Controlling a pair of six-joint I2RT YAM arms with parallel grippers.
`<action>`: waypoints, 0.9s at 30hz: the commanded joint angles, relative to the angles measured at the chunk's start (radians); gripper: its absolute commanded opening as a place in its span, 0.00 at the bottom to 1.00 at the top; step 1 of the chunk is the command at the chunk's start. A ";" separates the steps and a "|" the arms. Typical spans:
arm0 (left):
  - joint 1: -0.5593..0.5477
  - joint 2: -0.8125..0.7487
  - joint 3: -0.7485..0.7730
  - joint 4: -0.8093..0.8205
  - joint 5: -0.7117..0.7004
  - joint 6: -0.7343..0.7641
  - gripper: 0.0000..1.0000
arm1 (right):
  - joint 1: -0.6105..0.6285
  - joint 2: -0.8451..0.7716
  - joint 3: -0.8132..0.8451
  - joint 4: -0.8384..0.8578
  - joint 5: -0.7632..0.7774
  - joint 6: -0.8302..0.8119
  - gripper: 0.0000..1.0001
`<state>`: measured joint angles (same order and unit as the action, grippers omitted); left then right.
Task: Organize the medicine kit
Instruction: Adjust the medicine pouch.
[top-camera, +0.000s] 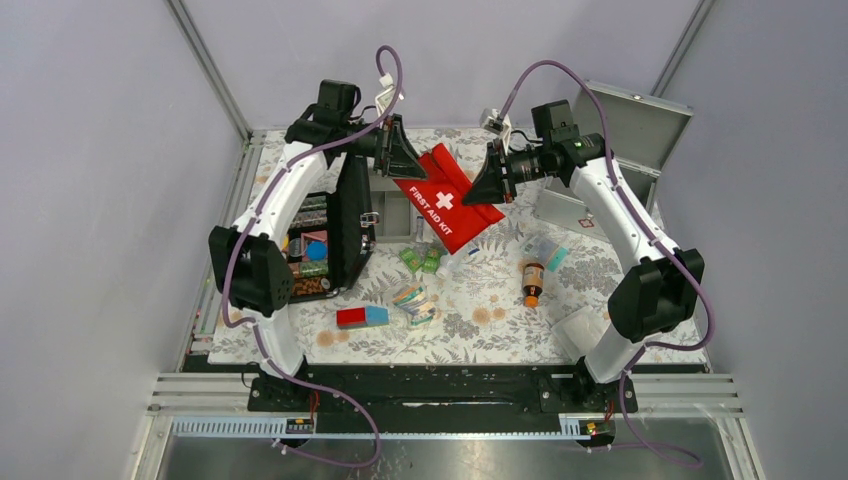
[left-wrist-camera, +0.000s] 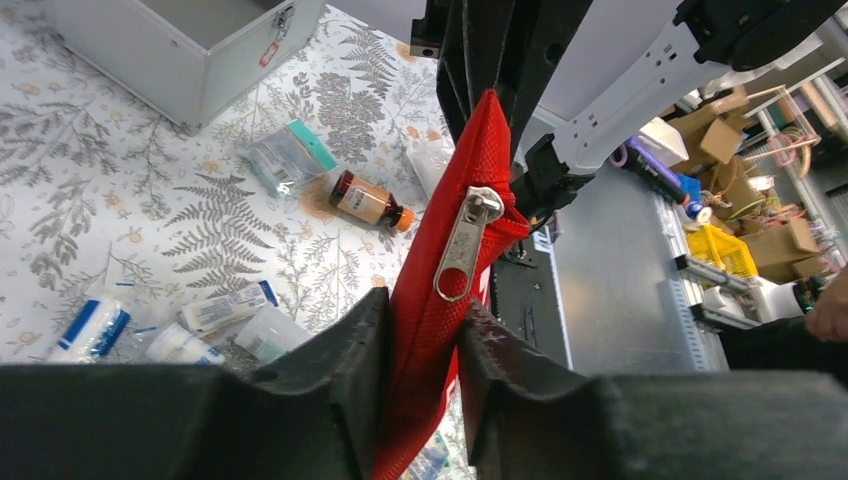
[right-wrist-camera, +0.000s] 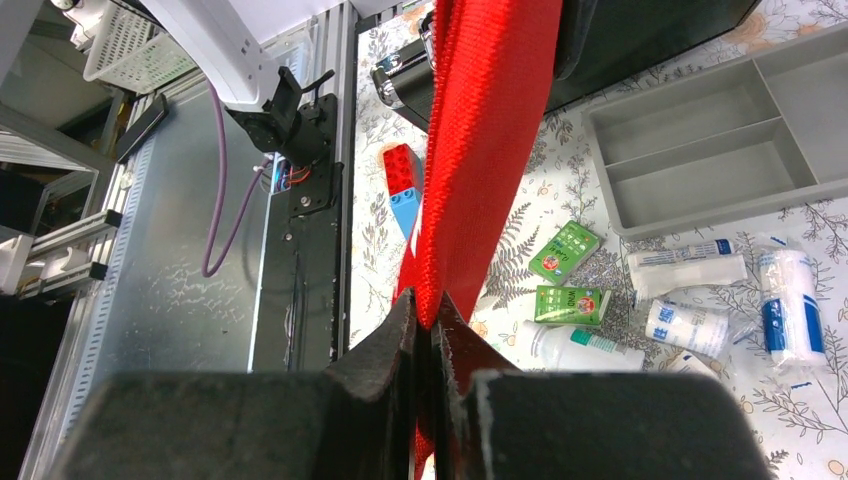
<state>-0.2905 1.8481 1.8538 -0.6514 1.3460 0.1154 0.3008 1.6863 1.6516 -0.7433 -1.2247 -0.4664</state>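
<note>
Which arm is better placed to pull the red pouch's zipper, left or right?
Left, probably. The zipper pull hangs just past the left pincer, while the right pincer is clamped on the far edge of the red pouch, steadying it.

The grey box (left-wrist-camera: 150, 55) was cut off by the top edge; print on the brown bottle (left-wrist-camera: 368, 202) was too small to read.

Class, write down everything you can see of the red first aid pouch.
The red pouch is soft woven fabric with a white cross and "FIRST AID KIT" lettering, and a metal zipper pull at one end. It is held above the table, tilted, pinched at opposite ends between the left arm's fingers and the right arm's fingers.
</note>
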 joint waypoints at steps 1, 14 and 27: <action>0.003 0.018 -0.004 0.033 0.086 -0.013 0.22 | 0.001 0.001 0.043 0.013 -0.036 0.002 0.06; -0.005 -0.044 -0.031 -0.008 -0.142 0.055 0.00 | 0.000 0.025 0.042 0.079 0.189 0.092 0.48; -0.339 -0.300 -0.485 0.386 -1.433 0.490 0.00 | -0.016 -0.086 -0.170 0.398 0.303 0.627 0.68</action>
<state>-0.5823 1.6157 1.5188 -0.5423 0.3531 0.4255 0.2977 1.6646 1.5810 -0.4911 -0.9241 -0.0429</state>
